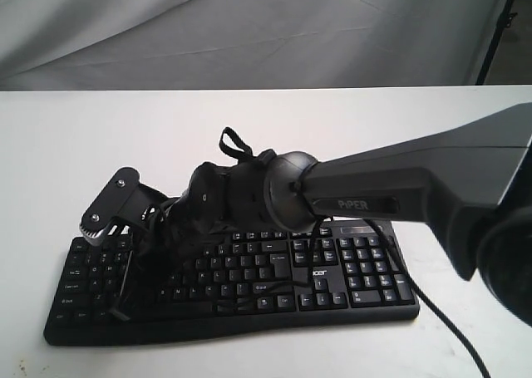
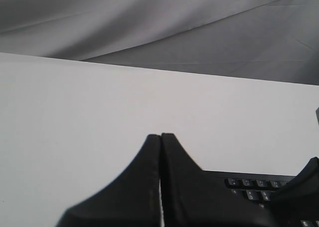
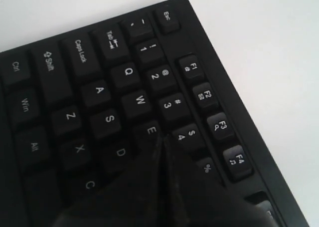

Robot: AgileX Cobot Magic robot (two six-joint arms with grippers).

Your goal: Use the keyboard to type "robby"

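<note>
The black keyboard (image 1: 353,272) lies on the white table near its front edge, number pad to the right. My right arm reaches across it from the right. The right gripper (image 3: 162,138) is shut with nothing held, and its tips sit low over the key just beyond E (image 3: 151,131), beside the 4 key (image 3: 185,134). In the exterior view that gripper (image 1: 152,249) blends into the dark keys at the keyboard's left part. My left gripper (image 2: 160,136) is shut and empty, hovering over bare table beside a corner of the keyboard (image 2: 249,183). The left gripper is outside the exterior view.
The white table (image 1: 249,120) stretches behind and beside the keyboard. A thin black cable (image 1: 440,321) trails from my right arm over the keyboard's right end toward the front. Grey cloth (image 1: 249,29) hangs behind the table, and a black stand leg (image 1: 499,29) is at the far right.
</note>
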